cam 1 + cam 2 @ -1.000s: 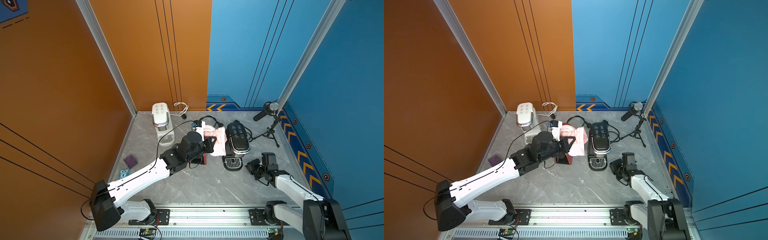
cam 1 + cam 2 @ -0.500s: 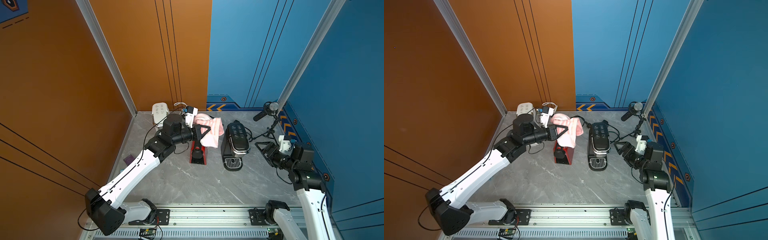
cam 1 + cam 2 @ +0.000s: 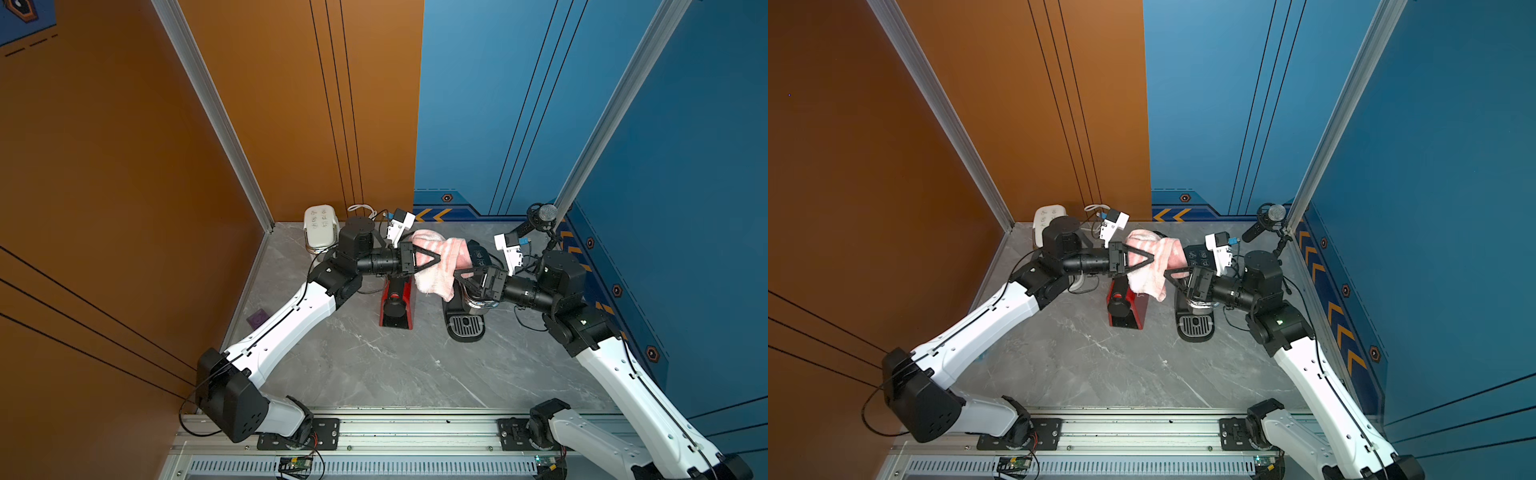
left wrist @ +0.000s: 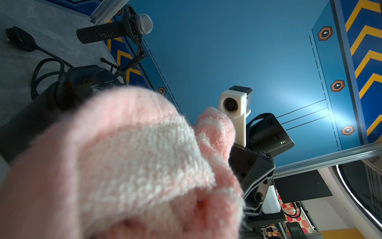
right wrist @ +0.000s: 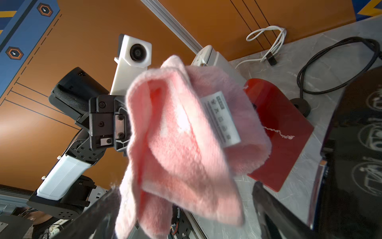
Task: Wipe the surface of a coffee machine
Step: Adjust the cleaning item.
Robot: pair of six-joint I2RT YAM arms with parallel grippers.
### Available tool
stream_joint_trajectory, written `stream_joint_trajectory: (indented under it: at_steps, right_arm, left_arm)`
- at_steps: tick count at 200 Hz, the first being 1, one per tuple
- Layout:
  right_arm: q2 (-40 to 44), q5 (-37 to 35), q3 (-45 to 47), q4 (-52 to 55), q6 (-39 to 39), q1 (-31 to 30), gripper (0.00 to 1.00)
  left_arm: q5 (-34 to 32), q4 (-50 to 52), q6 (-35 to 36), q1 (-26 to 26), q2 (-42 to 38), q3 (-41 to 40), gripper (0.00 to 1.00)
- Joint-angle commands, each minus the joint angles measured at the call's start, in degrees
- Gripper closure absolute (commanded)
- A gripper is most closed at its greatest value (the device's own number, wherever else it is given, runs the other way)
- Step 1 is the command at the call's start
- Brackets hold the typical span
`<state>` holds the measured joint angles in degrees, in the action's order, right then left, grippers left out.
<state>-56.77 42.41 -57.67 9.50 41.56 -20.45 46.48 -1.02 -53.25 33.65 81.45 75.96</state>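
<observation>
Your left gripper [image 3: 436,259] is clamped on the pink towel [image 3: 432,280], lifting it clear of the table [image 3: 374,374] above the gap between the red machine [image 3: 397,309] and the black machine [image 3: 465,328]. Your right gripper [image 3: 459,275] faces it from the opposite side, over the black machine. Its jaws are spread wide at the towel's hanging edge. Whether they touch the cloth cannot be told.

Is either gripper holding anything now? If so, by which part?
The left gripper is shut on the pink towel, pinching a bunched fold near its middle. The right gripper is open beside it, holding nothing.
</observation>
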Motion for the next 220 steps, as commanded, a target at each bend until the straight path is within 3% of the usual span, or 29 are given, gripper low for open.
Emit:
stream_joint_trajectory:
  at_steps: [1,18,33,48,78,102,119,139,149,174,220]
  right_arm:
    - [-2.07,3.02,-0.32,-11.23,3.87,-1.42,0.00]
    - [-2.53,1.05,-1.80,-10.00,1.80,-3.54,0.00]
    - [-2.50,1.35,-2.04,-11.34,2.09,-4.37,0.07]
    - [-2.56,2.31,-2.44,-12.33,2.97,-5.18,0.23]
    - [-1.20,0.42,-2.09,-12.33,3.45,-6.48,0.66]
    - [0.29,-0.62,-1.31,-11.51,3.49,-6.88,0.75]
    - [0.91,-1.61,-0.87,-10.66,3.52,-7.13,0.84]
    - [0.96,-2.48,-0.87,-10.42,4.35,-7.49,0.92]
    - [0.96,-2.92,-0.87,-10.05,4.74,-7.67,0.95]
    - [1.97,-4.05,-0.22,-9.87,5.14,-7.93,1.00]
    - [-0.95,-5.87,-1.50,-11.76,6.35,-9.96,1.00]
  left_arm:
    - [2.57,-4.63,-2.64,1.97,0.15,0.95,1.00]
    - [2.31,-6.46,-3.78,3.63,0.70,0.17,1.00]
    - [1.91,-7.31,-4.40,4.56,0.94,-0.28,1.00]
    - [1.38,-8.02,-4.80,4.70,0.94,-0.72,1.00]
    - [1.61,-8.75,-5.46,5.59,1.85,-0.80,1.00]
    - [1.25,-8.81,-5.47,5.50,1.56,-1.91,1.00]
    - [0.84,-8.77,-5.74,5.20,1.26,-2.60,0.90]
    - [0.22,-8.83,-5.73,5.00,0.87,-3.00,0.68]
    - [-0.12,-8.77,-5.71,4.68,0.69,-3.25,0.48]
    - [-1.44,-8.90,-6.05,3.54,-0.27,-4.05,0.27]
    - [-3.14,-9.62,-6.63,4.33,1.69,-0.92,0.20]
